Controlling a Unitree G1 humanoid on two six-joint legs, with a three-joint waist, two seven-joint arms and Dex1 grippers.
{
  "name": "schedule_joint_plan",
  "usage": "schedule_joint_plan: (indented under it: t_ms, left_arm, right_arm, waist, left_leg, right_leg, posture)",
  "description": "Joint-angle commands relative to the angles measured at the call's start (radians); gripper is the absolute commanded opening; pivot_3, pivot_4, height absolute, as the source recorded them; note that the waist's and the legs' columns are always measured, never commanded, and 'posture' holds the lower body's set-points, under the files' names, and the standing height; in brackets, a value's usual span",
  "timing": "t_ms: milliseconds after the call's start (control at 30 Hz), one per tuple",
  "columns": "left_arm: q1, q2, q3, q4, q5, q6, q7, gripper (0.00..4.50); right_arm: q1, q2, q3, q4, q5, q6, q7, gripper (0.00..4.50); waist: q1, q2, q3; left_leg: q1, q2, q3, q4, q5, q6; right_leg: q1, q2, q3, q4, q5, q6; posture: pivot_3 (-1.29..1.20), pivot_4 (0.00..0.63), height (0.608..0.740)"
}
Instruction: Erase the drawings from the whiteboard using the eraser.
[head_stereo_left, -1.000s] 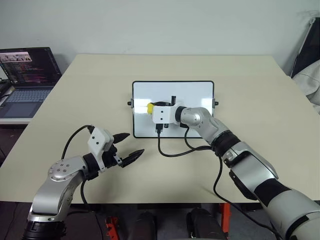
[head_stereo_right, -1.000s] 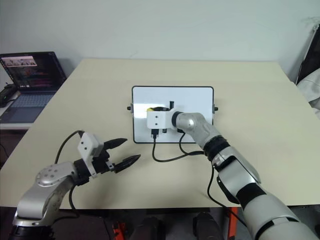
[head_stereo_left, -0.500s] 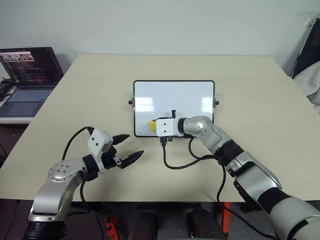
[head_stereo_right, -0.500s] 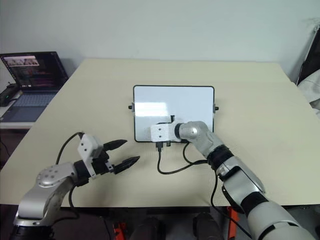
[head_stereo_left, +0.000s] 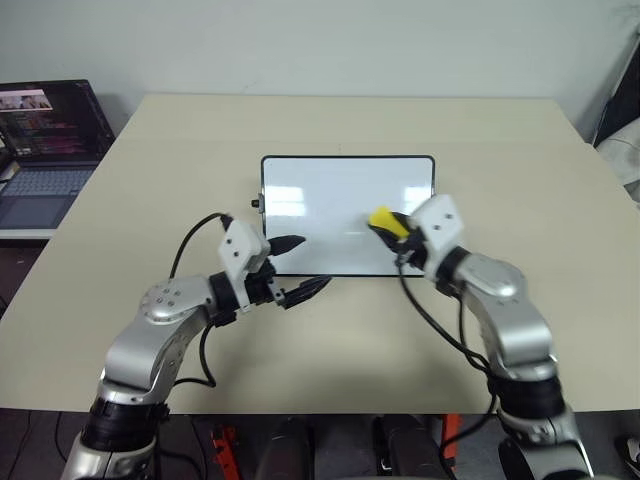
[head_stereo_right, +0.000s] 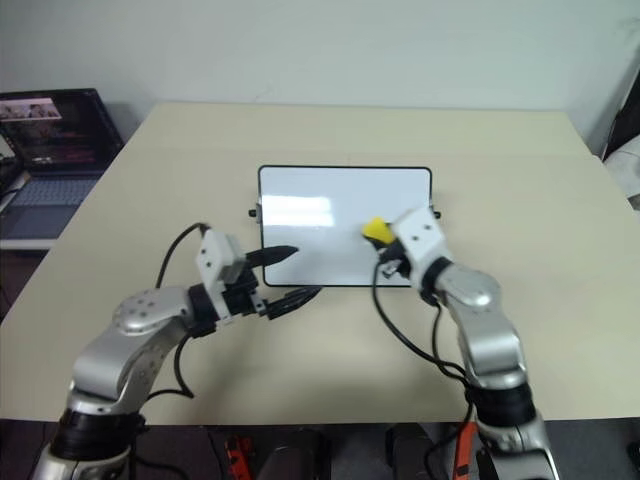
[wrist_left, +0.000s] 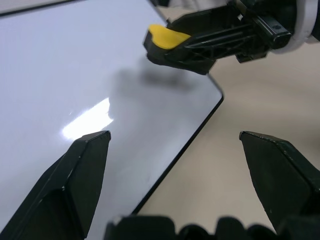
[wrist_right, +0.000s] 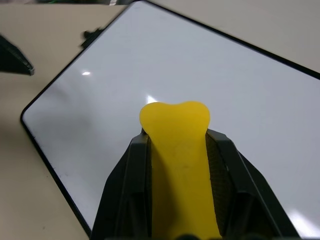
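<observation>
The right gripper (head_stereo_left: 385, 222) pinches the small bright yellow eraser block (head_stereo_left: 381, 217) — soft-looking, bulging past the fingertips, probably light, best held mid-body — over the glossy black-framed whiteboard (head_stereo_left: 330, 200) near its 4 o'clock corner. No drawings are visible on it. At 7 o'clock, the left gripper (head_stereo_left: 300, 268) hovers spread — empty — on the beige table (head_stereo_left: 520, 150).

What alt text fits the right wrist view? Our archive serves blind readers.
The right pincer grips a yellow eraser just above a glossy whiteboard with a thin black frame, whose visible surface looks clean. Beige table surrounds it.
</observation>
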Motion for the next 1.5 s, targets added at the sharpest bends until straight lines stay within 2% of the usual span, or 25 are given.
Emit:
schedule_joint_plan:
  t_ms: [33, 100, 167, 333, 533, 733, 800, 867, 1067, 1167, 1300, 1400, 1500]
  left_arm:
    - [-0.092, -0.006, -0.086, -0.026, -0.014, 0.054, -0.045, 4.5]
    - [-0.138, -0.003, -0.135, -0.008, -0.008, 0.079, -0.078, 4.5]
    - [-0.223, -0.045, -0.199, 0.044, 0.002, 0.067, -0.121, 4.5]
    - [-0.366, -0.104, -0.305, 0.205, 0.077, -0.039, -0.238, 4.5]
    - [-0.459, -0.198, -0.342, 0.367, 0.137, -0.141, -0.279, 4.5]
    - [-0.47, -0.241, -0.346, 0.401, 0.169, -0.169, -0.298, 4.5]
    - [-0.465, -0.247, -0.346, 0.398, 0.176, -0.172, -0.3, 4.5]
    - [-0.455, -0.249, -0.346, 0.389, 0.183, -0.174, -0.299, 4.5]
    - [-0.408, -0.24, -0.337, 0.358, 0.193, -0.164, -0.282, 4.5]
    - [-0.386, -0.238, -0.325, 0.34, 0.199, -0.159, -0.257, 4.5]
    - [-0.311, -0.191, -0.243, 0.275, 0.182, -0.112, -0.185, 4.5]
    - [-0.152, -0.143, -0.098, 0.151, 0.15, -0.039, -0.066, 4.5]
    - [0.036, -0.184, 0.054, 0.007, 0.134, 0.039, 0.129, 4.5]
  right_arm:
    - [0.089, -0.001, -0.105, -0.211, 0.036, 0.197, -0.06, 1.12]
    - [0.124, 0.004, -0.14, -0.246, 0.032, 0.261, -0.105, 1.12]
    - [0.161, 0.021, -0.171, -0.235, 0.024, 0.331, -0.158, 1.12]
    - [0.139, 0.036, -0.23, -0.125, 0.018, 0.344, -0.264, 1.12]
    - [0.07, 0.057, -0.325, 0.043, 0.038, 0.262, -0.376, 1.12]
    - [0.008, 0.047, -0.349, 0.154, 0.068, 0.203, -0.412, 1.12]
    - [-0.009, 0.05, -0.363, 0.19, 0.081, 0.19, -0.425, 1.83]
    - [-0.014, 0.045, -0.364, 0.211, 0.089, 0.173, -0.433, 2.33]
    - [-0.015, 0.023, -0.362, 0.223, 0.115, 0.145, -0.442, 4.41]
    - [-0.006, 0.013, -0.359, 0.184, 0.135, 0.113, -0.435, 4.46]
    - [0.042, -0.006, -0.306, 0.018, 0.209, 0.07, -0.336, 4.46]
    - [0.156, -0.009, -0.243, -0.135, 0.262, 0.103, -0.289, 4.46]
    - [0.294, -0.044, -0.144, -0.208, 0.231, 0.007, -0.256, 4.46]
  waist:
    - [0.002, 0.0, 0.0]
    - [0.002, 0.0, 0.0]
    - [0.0, 0.0, 0.0]
    - [-0.006, 0.0, 0.0]
    - [-0.005, 0.0, 0.0]
    - [-0.004, 0.0, 0.0]
    - [-0.004, 0.0, 0.0]
    - [-0.001, 0.0, 0.0]
    - [-0.002, 0.0, 0.0]
    - [-0.002, 0.0, 0.0]
    - [-0.007, 0.0, 0.0]
    - [-0.013, 0.001, -0.001]
    - [-0.015, 0.001, -0.001]
  left_leg:
    - [0.0, -0.001, 0.0, 0.0, 0.0, 0.0]
    - [0.001, -0.001, 0.0, 0.001, 0.0, 0.0]
    - [0.003, -0.002, 0.002, 0.002, 0.0, 0.0]
    - [0.007, -0.002, 0.01, 0.002, 0.0, 0.001]
    - [0.007, -0.001, 0.011, 0.002, 0.0, 0.001]
    - [0.006, -0.002, 0.012, 0.001, 0.0, 0.001]
    - [0.006, -0.002, 0.012, 0.002, 0.0, 0.001]
    - [0.006, -0.002, 0.012, 0.002, 0.0, 0.001]
    - [0.006, -0.002, 0.012, 0.002, 0.0, 0.001]
    - [0.007, -0.002, 0.012, 0.002, 0.0, 0.001]
    - [0.006, -0.001, 0.011, 0.002, 0.0, 0.001]
    - [0.007, 0.0, 0.01, 0.002, 0.0, 0.001]
    - [0.007, 0.001, 0.009, 0.001, -0.001, 0.002]
  right_leg:
    - [0.001, 0.0, 0.0, 0.0, 0.0, 0.0]
    - [0.002, 0.0, 0.0, 0.0, 0.0, 0.0]
    - [0.003, 0.002, -0.001, 0.002, 0.0, 0.001]
    - [0.004, 0.005, 0.001, 0.003, 0.0, 0.001]
    - [0.004, 0.005, 0.001, 0.003, 0.0, 0.001]
    - [0.004, 0.004, 0.002, 0.002, 0.0, 0.002]
    - [0.004, 0.004, 0.002, 0.003, 0.0, 0.002]
    - [0.004, 0.004, 0.002, 0.003, 0.0, 0.002]
    - [0.004, 0.004, 0.003, 0.003, 0.0, 0.002]
    - [0.004, 0.004, 0.003, 0.004, 0.0, 0.002]
    - [0.004, 0.004, 0.003, 0.004, 0.0, 0.002]
    - [0.004, 0.004, 0.003, 0.003, 0.0, 0.002]
    - [0.004, 0.001, 0.004, 0.003, -0.001, 0.002]
  posture:
    - [0.0, 0.15, 0.74]
    - [0.0, 0.15, 0.74]
    - [0.0, 0.15, 0.74]
    - [0.0, 0.15, 0.74]
    - [0.0, 0.15, 0.74]
    - [0.0, 0.15, 0.74]
    - [0.0, 0.15, 0.74]
    - [0.0, 0.15, 0.74]
    - [0.0, 0.15, 0.74]
    - [0.0, 0.15, 0.74]
    - [0.0, 0.15, 0.74]
    - [0.0, 0.15, 0.74]
    - [0.0, 0.15, 0.74]
